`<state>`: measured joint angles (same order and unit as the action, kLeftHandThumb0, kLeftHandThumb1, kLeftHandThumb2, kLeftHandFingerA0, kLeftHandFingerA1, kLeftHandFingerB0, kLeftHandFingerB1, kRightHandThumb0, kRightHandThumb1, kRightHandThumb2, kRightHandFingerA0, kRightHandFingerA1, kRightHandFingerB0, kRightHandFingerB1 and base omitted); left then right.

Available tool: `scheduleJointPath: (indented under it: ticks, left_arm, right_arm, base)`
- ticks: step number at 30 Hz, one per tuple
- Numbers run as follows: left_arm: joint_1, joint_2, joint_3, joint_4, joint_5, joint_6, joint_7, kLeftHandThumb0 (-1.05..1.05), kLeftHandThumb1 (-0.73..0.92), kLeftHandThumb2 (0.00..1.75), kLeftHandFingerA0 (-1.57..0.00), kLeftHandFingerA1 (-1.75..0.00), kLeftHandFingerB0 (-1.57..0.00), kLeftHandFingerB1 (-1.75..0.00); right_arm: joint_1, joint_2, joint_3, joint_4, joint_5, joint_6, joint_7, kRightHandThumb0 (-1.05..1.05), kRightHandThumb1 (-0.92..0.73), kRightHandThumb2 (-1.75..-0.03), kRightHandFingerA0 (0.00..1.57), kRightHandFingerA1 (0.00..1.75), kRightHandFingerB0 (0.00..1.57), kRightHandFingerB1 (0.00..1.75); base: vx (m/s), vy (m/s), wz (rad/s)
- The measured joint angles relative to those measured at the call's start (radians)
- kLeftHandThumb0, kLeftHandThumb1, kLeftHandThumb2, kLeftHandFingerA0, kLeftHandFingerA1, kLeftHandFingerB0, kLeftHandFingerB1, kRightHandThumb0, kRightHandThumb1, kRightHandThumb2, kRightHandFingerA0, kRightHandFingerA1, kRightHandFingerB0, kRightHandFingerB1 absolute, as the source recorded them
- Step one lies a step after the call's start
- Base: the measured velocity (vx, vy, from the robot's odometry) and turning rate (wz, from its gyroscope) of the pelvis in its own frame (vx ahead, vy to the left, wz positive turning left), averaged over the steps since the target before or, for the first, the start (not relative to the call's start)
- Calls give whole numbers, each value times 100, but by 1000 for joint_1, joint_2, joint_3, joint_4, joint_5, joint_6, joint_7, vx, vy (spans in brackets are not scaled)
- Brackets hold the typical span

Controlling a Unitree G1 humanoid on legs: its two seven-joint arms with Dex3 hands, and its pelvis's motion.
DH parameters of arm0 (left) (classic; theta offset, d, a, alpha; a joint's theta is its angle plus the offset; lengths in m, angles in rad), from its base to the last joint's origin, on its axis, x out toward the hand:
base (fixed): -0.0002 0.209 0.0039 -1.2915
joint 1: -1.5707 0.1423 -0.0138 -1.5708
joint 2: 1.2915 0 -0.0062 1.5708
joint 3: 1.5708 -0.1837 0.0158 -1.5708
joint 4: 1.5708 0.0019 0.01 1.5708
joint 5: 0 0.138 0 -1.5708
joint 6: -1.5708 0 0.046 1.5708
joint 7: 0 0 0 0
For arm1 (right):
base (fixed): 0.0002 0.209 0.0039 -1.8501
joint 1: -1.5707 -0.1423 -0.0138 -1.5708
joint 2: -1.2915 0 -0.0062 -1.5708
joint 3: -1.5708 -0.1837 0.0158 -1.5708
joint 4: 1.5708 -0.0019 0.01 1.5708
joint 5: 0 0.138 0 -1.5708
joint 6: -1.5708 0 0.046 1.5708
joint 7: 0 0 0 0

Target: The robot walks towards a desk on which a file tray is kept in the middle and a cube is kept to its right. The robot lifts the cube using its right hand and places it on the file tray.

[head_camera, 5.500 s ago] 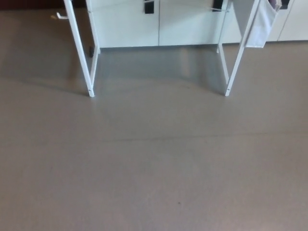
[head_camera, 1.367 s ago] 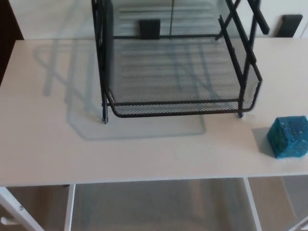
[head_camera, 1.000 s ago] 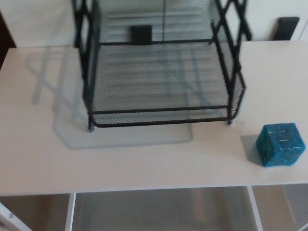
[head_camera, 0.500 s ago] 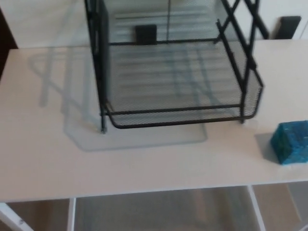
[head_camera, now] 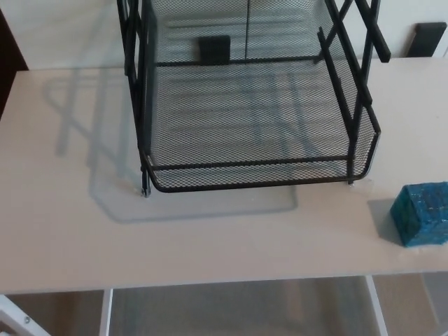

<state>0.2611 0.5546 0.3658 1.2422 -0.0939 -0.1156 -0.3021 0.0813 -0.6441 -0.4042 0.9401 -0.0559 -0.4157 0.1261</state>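
The file tray [head_camera: 259,183] runs off the top edge, so its upper part and the tops of its crossed side struts are cut away. The cube [head_camera: 422,213] sits at the right edge, which clips its right side. The counter [head_camera: 70,231] passes beyond both side edges, and its white legs [head_camera: 106,313] are cut by the bottom edge. A dark block [head_camera: 213,49] behind the tray shows only through the mesh; what it is cannot be told. A second dark block [head_camera: 428,38] at the top right is equally unclear.
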Motion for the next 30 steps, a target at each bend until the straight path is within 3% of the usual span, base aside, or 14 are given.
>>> scheduleJointPath:
  ticks: [2,3,5,6,7,12,13,14,16,18,20,26,27,30]
  left_arm:
    - [-2,0,4,-1,-2,0,-3,-105,68,127,-40,-90,0,-69]
    - [-2,0,7,-1,-3,0,-4,-105,68,127,-40,-90,0,-69]
    - [-7,0,9,-2,-5,0,-7,-105,68,127,-41,-90,-6,-72]
    - [-9,0,10,-3,-5,0,-8,-105,63,112,-33,-88,-5,-73]
    - [-11,0,11,-4,-6,0,-9,-105,88,74,-25,-106,0,-92]
    - [-11,0,15,-6,-7,0,-14,-105,86,75,-30,-106,-2,-91]
    - [-11,0,15,-6,-7,0,-15,-105,86,75,-30,-106,-2,-91]
    - [-10,0,15,-7,-7,0,-15,-103,84,78,-29,-106,-3,-90]
    - [-8,0,16,-7,-7,0,-16,-105,85,78,-30,-107,-4,-93]
    - [-5,0,16,-8,-7,0,-16,-101,84,80,-32,-105,-8,-89]
    - [-2,0,16,-9,-7,0,-17,-101,82,79,-33,-106,-10,-89]
    - [4,0,15,-11,-6,0,-17,-98,82,79,-42,-98,-14,-81]
    - [6,1,15,-11,-6,0,-17,-98,65,123,-47,-88,-10,-68]
    - [12,2,15,-12,-6,0,-16,-94,61,122,-51,-89,-15,-69]
  right_arm:
    - [-33,-13,-41,-60,26,18,11,-83,-53,-53,15,125,0,82]
    - [-51,-21,-58,-96,37,30,16,-98,-38,-83,32,105,9,78]
    - [-85,-38,-82,-166,56,47,23,-100,-38,-83,37,110,16,85]
    - [-101,-45,-88,-207,63,57,26,-105,-53,-58,22,130,3,96]
    - [-114,-51,-91,-242,67,66,29,-105,-37,-88,22,102,2,78]
    - [-183,-72,-86,-407,90,127,55,-77,-37,-55,16,81,0,74]
    - [-196,-73,-81,-434,93,139,61,-77,-37,-55,16,81,0,74]
    - [-209,-75,-75,-468,97,155,68,-39,-17,-82,1,55,0,55]
    - [-220,-80,-48,-540,100,183,87,-37,-21,-83,3,55,0,53]
    - [-227,-88,-16,-605,101,208,108,-65,-38,-76,3,46,8,31]
    - [-229,-111,31,-664,97,236,138,-65,-39,-79,0,25,0,18]
    - [-233,-169,175,-742,79,311,220,-70,-40,-76,0,21,2,9]
    - [-235,-178,204,-749,72,321,234,-74,-42,-76,0,12,4,8]
    - [-254,-191,309,-766,39,353,277,-73,-40,-74,0,10,4,7]
  base:
    - [0,0,0]
    - [0,0,0]
    - [0,0,0]
    - [0,0,0]
    - [0,0,0]
    - [0,0,0]
    - [0,0,0]
    - [0,0,0]
    - [0,0,0]
    - [0,0,0]
    - [0,0,0]
    - [0,0,0]
    - [0,0,0]
    - [0,0,0]
